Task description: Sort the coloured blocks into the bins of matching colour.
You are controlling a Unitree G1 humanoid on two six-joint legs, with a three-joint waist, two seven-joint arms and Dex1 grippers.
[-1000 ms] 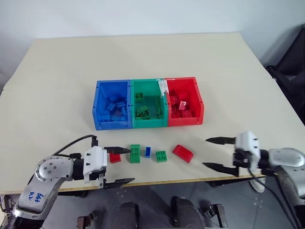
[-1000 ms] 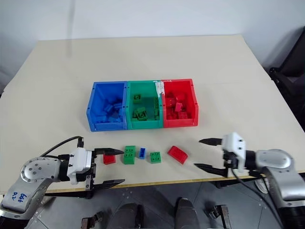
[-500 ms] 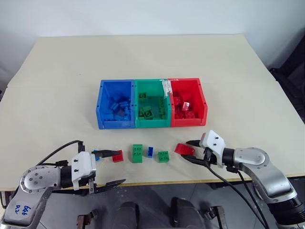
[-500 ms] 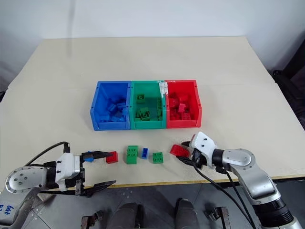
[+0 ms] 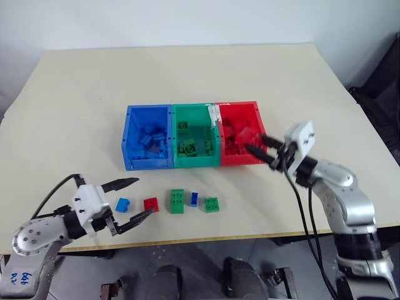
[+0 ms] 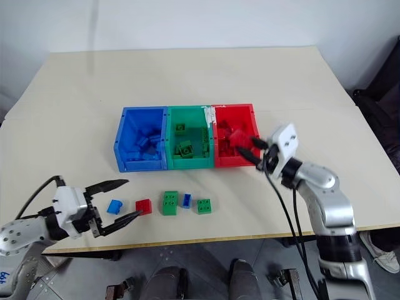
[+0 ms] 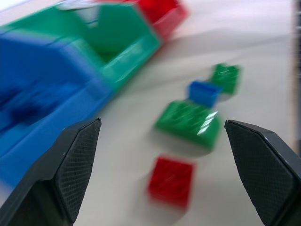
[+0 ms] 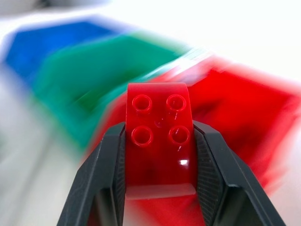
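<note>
At the near right corner of the red bin [image 5: 263, 136], my right end effector [image 5: 259, 145] pinches the red wedge [image 8: 160, 141], the bin's opening just left and beyond. My left end effector [image 5: 134, 199] hangs spread, nearer the 5 blocks lying on the table [image 5: 81, 112].

Table [image 6: 187, 75] bears three joined bins in a row: blue bin [image 6: 120, 150], green bin [image 6: 187, 164], red bin [image 6: 234, 161], each holding bricks of its own colour; right gripper [image 6: 247, 147] is raised over the red bin's near right corner, fingers clamped on a red wedge [image 6: 239, 135]; left gripper [image 6: 119, 201] sits near the table's front edge, fingers spread wide; between them a blue brick [image 6: 114, 206]; just beyond, in a line: red brick [image 6: 143, 206], large green brick [image 6: 169, 202], small blue brick [image 6: 186, 200], small green brick [image 6: 204, 205].
</note>
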